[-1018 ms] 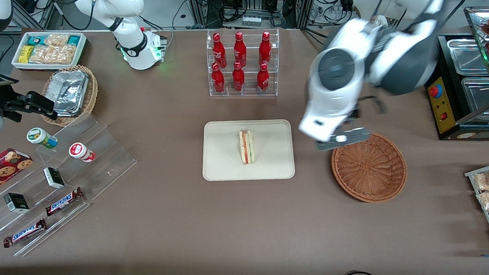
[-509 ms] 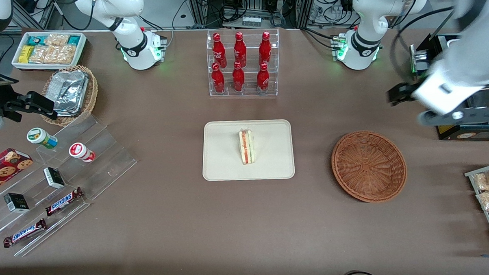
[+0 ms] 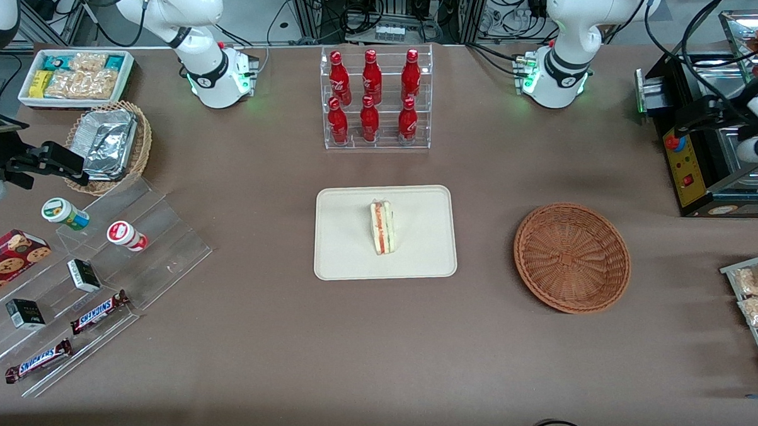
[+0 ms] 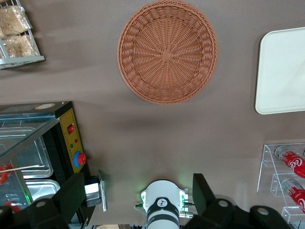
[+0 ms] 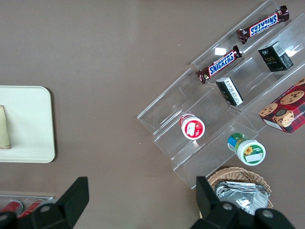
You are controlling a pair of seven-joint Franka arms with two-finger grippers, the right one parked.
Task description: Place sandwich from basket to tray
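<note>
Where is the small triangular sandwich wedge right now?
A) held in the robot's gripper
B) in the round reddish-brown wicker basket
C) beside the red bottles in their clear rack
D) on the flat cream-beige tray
D: the sandwich wedge lies on the cream-beige tray; the reddish-brown wicker basket is empty, and the left arm's gripper, open, is high above the table holding nothing.

The working arm's two-finger gripper [image 4: 138, 202], a second ago hanging high above the round reddish-brown wicker basket [image 3: 571, 257], has swung away toward the working arm's end of the table, high over the black metal warming cabinet [image 3: 702, 155].
</note>
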